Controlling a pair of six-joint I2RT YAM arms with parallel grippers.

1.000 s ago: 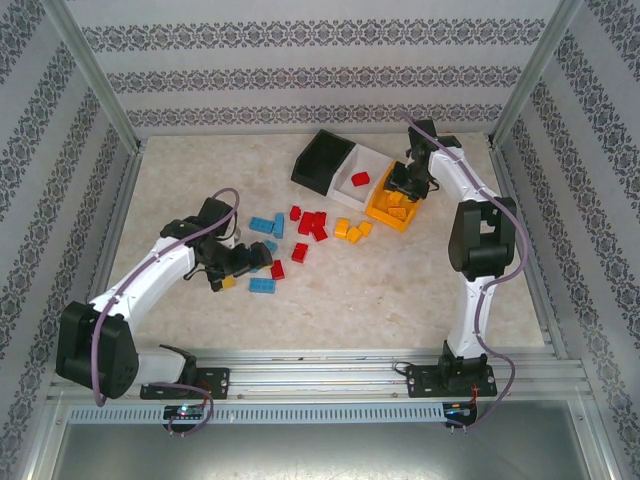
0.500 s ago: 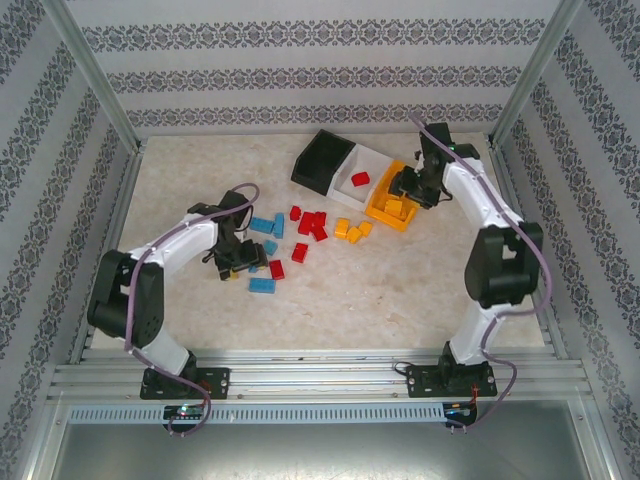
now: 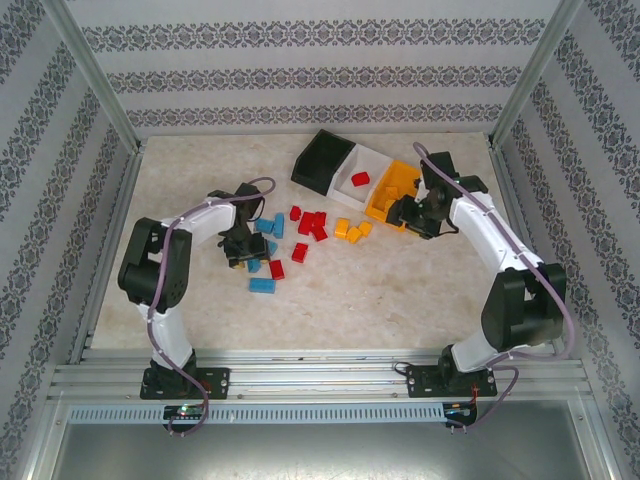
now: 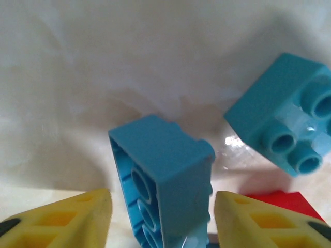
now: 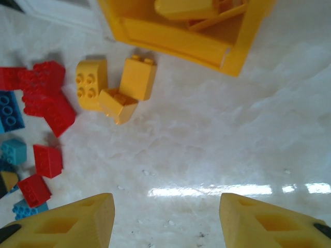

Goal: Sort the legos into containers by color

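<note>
Left gripper [image 4: 163, 199]: the yellow fingers [image 4: 57, 219] stand well apart, one on each side of a light blue brick [image 4: 170, 181] resting on its edge on the table [image 4: 77, 77], hollow underside facing the left finger. Contact with the brick cannot be confirmed. A second light blue brick [image 4: 282, 116] lies tilted just beyond it, studs toward the camera, with a red brick [image 4: 282, 199] near it. The stud tops are too blurred to tell whether they carry lettering. Right gripper [image 5: 165, 199]: jaws stand wide over bare table, holding nothing. Ahead of it lies the orange bin [image 5: 181, 36], and three orange-yellow bricks [image 5: 118, 105] are grouped just beside its near wall. Red bricks [image 5: 46, 93] lie scattered to their left. In the top view the black bin [image 3: 322, 158], the white bin [image 3: 372, 165] and the orange bin stand in a row, touching, with one red brick [image 3: 360, 179] in the white bin.
</note>
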